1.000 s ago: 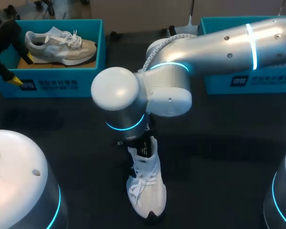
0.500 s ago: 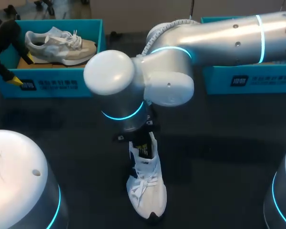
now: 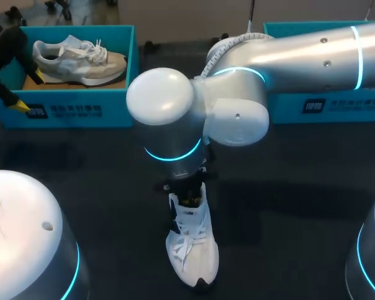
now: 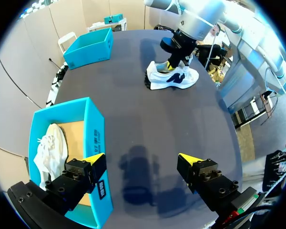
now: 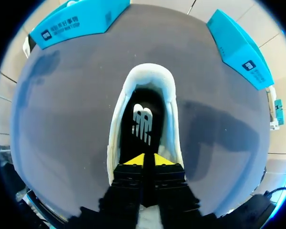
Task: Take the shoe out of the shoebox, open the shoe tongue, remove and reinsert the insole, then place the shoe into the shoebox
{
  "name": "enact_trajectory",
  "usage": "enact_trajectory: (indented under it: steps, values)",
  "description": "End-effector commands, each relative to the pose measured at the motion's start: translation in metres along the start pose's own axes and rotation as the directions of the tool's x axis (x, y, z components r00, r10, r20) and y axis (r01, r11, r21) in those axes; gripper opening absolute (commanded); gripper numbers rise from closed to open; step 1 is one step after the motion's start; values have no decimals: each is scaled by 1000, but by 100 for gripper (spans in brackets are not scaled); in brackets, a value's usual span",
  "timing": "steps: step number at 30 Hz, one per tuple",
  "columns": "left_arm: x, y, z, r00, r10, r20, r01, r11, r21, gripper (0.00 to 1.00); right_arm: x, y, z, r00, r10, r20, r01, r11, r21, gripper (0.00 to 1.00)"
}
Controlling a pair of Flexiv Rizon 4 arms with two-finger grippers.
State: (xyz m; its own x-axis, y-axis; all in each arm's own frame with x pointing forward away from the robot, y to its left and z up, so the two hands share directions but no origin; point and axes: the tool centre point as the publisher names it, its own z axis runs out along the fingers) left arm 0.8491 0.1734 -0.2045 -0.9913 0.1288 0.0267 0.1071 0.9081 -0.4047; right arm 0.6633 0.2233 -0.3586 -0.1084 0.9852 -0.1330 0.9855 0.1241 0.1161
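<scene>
By the right wrist view alone the right tool point(image 5: 144, 160) is seen plainly, tips pressed together in the mouth of the white shoe point(image 3: 192, 250), set on the desk point(image 3: 287, 206) at 6 o'clock. The left tool point(image 4: 141, 162) is held spread over the edge of the 10 o'clock shoebox point(image 3: 75, 112), where a grey shoe point(image 3: 81, 59) is laid.

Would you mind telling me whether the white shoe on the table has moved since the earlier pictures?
No. The white shoe lies where it was in the head view, at the same distance and angle from the left shoebox.
</scene>
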Motion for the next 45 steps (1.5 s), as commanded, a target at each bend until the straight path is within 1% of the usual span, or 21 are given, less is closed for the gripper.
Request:
enact_trajectory:
  steps: [1,3,4,13,19,22,27,32,40,45]
  values:
    - [0,0,0,1000,0,-1,0,1000,-3,100,6,-7,-3,977,213,12,-213,977,-10,47]
    - [0,0,0,1000,0,-1,0,1000,-3,100,6,-8,-3,978,209,11,-209,978,-3,95]
    - [0,0,0,1000,0,-1,0,1000,-3,100,5,-8,-3,978,209,13,-209,978,-2,100]
    - [0,0,0,1000,0,-1,0,1000,-3,100,5,-12,-3,980,198,13,-198,980,2,100]
    - [0,0,0,1000,0,-1,0,1000,-3,100,5,-9,-10,982,189,22,-189,982,-12,100]
    - [0,0,0,1000,0,-1,0,1000,-3,100,4,-12,-10,981,194,18,-194,981,-6,100]
    - [0,0,0,1000,0,-1,0,1000,-3,100,6,-12,-17,982,187,34,-187,982,-16,100]
    - [0,0,0,1000,0,-1,0,1000,-3,100,2,-20,-12,979,204,26,-205,979,8,100]
    - [0,0,0,1000,0,-1,0,1000,-3,100,3,-23,-22,977,209,42,-209,978,-6,100]
    - [0,0,0,1000,0,-1,0,1000,-3,100,4,-30,-31,973,223,57,-223,975,-16,100]
